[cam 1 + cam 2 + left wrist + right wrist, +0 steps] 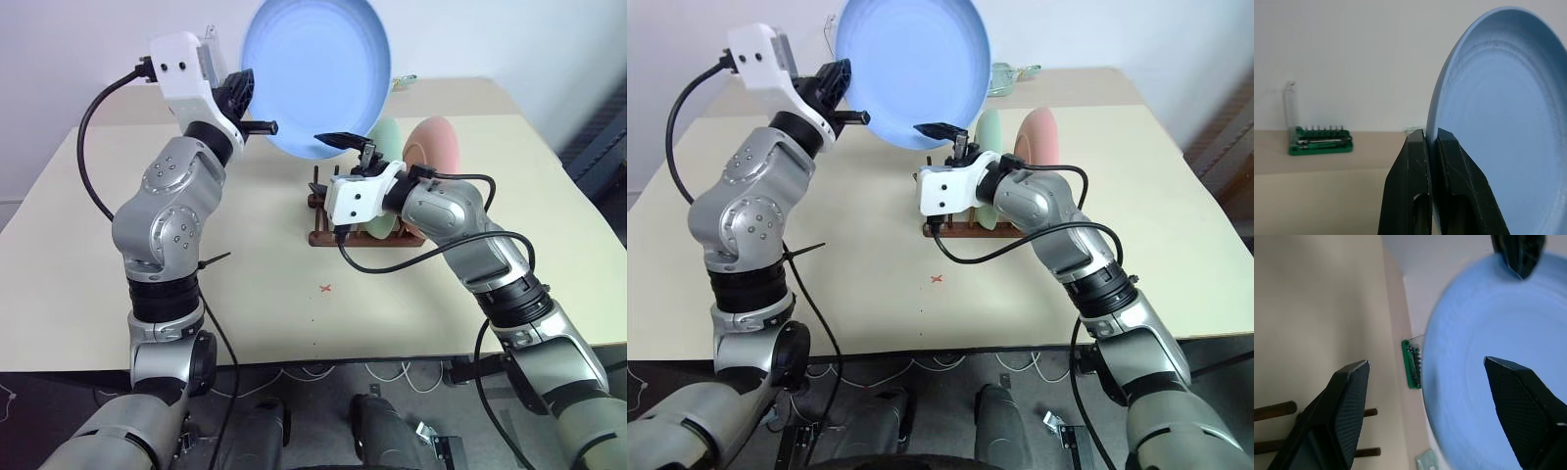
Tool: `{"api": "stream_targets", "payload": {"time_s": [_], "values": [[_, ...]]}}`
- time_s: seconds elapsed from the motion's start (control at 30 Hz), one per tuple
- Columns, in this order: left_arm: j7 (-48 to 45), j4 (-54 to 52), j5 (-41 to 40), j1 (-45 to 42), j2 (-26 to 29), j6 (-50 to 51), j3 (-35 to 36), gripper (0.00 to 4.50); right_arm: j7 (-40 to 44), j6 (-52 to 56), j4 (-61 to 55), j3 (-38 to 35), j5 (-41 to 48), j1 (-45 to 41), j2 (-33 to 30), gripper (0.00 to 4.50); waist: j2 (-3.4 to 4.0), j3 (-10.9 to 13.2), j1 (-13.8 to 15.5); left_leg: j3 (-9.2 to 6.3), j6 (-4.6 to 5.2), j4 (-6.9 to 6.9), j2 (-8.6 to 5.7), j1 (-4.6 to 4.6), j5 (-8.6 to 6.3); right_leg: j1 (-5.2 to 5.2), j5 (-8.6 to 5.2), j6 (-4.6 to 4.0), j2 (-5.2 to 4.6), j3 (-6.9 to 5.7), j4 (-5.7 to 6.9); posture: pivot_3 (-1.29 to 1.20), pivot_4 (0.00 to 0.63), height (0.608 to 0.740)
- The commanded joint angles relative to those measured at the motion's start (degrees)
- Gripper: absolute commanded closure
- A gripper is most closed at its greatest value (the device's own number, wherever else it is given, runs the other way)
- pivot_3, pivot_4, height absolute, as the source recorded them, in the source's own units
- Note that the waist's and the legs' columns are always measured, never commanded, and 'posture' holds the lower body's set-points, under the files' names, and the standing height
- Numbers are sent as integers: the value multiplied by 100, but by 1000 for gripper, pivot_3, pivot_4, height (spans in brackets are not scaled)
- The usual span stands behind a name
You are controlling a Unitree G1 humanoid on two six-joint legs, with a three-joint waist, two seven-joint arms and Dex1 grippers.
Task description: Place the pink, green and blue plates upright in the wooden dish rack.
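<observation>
Head views: right gripper (351, 144), frame centre, jaws wide, holds nothing and sits at the blue plate's (315, 69) lower rim. Left gripper (257, 116), upper left, pinches that rim; the plate stands on edge at top centre, hollow face toward the camera. Green plate (388, 137) and pink plate (435, 145) stand upright in the rack (328, 236), centre right.

Left wrist view: fingers (1413, 188) closed on the rim, plate edge running vertically.

Right wrist view: blue plate between spread fingers (1347, 401).

Judgement: last plate, likely a handover; next, close on the rim and lower it between free pegs.
</observation>
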Motion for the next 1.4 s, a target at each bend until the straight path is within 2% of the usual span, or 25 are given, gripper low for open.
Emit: {"api": "stream_targets", "payload": {"time_s": [0.03, 0.13, 0.33, 0.4, 0.5, 0.7, 0.8, 0.93, 1.0, 1.07, 1.17, 1.3, 1.4], "values": [[117, -536, -206, -117, -132, 254, -28, 4475, -190, -197, 98, -43, -312, -242, 24, 687, 0, 0, 8, 0, 0, 0, 0, 0, 0, 1, 0, 0, 0, 0, 0, 0, 150, 740], [144, -665, -261, -148, -144, 389, 9, 4500, -240, -257, 205, -63, -427, -276, 41, 1529, 0, 0, -1, 0, 0, 0, 0, 0, 0, 1, 0, 0, 0, 0, 0, 0, 150, 740], [180, -636, -249, -170, -126, 416, 92, 4500, -339, -402, 272, -92, -564, -328, 67, 4477, 1, 1, -7, 1, -1, -1, 0, 1, 1, 0, 0, 0, 0, 1, 0, 0, 150, 740], [218, -583, -298, -174, -193, 335, 221, 4500, -420, -463, 267, -100, -640, -342, 62, 4477, 0, 1, 6, -1, -3, -1, 1, 1, 2, 0, 0, -1, 2, 1, 0, 0, 150, 740], [323, -487, -461, -219, -367, 121, 579, 3492, -501, -554, 270, -126, -712, -372, 66, 4500, -1, 1, 21, 0, -3, 1, -1, 0, 2, 3, 0, 0, 1, 1, -4, 0, 150, 740], [759, -98, -345, -479, -264, -571, 1301, 516, -491, -669, 237, -216, -557, -364, 153, 4500, -2, 2, -7, 0, -4, 0, 0, 2, 2, 3, 0, -1, 2, 1, -4, 0, 150, 740], [729, 191, -159, -472, 100, -893, 1486, 516, -452, -682, 145, -298, -307, -345, 262, 4500, -2, 2, -26, 0, -5, -4, 1, 5, 3, 3, 0, -1, 2, 1, -3, 0, 150, 740], [282, 742, 474, -43, 1074, -1289, 1324, 516, -272, -288, -95, -615, 546, -303, 665, 4500, -1, 2, -24, 0, -6, -4, 1, 5, 3, 2, 0, -1, 3, 2, -1, 0, 150, 740], [159, 937, 579, 94, 1314, -1371, 1293, 516, -162, -136, -207, -722, 855, -299, 786, 4500, -2, 1, -2, -1, -5, -4, 0, 5, 3, 2, 0, -1, 4, 2, 0, 0, 150, 740], [-248, 1223, 618, 453, 1650, -1313, 1269, 516, 72, 489, -508, -1096, 1933, -327, 1152, 4500, -2, 1, 9, -6, -5, -1, -1, 4, 3, 6, 0, -1, 3, 0, -3, 0, 150, 740], [-1333, 1330, 853, 1366, 2180, -1674, 775, 516, 383, 1723, -1037, -1653, 3552, -348, 1564, 4500, 4, 2, -27, -7, -4, -9, 1, 5, 3, 2, 1, -2, 3, 1, 1, 0, 150, 740], [-2342, 1132, 717, 2333, 2338, -1992, 497, 516, 341, 3196, -1711, -2083, 5073, -274, 1777, 4500, 5, 2, -9, -11, 21, -13, 1, 4, -12, -2, 2, -6, 3, 0, 2, 0, 150, 740], [-3082, 736, 483, 3008, 2320, -2189, 365, 516, -110, 4197, -2068, -2399, 6118, -95, 2029, 4500, 5, 2, -12, -11, 22, -18, 5, 3, -13, -11, 3, -9, 3, 1, 6, 0, 150, 740]]}}
